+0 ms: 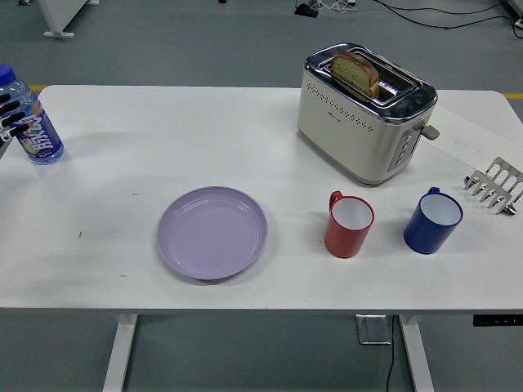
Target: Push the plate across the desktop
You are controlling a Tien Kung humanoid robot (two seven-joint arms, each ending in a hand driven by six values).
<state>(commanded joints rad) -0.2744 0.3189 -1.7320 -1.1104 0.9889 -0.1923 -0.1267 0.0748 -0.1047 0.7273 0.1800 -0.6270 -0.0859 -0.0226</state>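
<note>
A lilac plate (212,232) lies on the white table (163,139), left of centre and towards the near edge. No hand is near it. Only the black fingertips of my left hand (6,114) show at the picture's far left edge. They are spread and lie against the left side of a water bottle (33,118) with a blue cap and blue label. My right arm is out of view.
A cream toaster (364,110) with a slice of bread stands at the back right. A red mug (349,224) and a blue mug (432,220) stand to the right of the plate. A metal toast rack (494,185) is at the far right edge.
</note>
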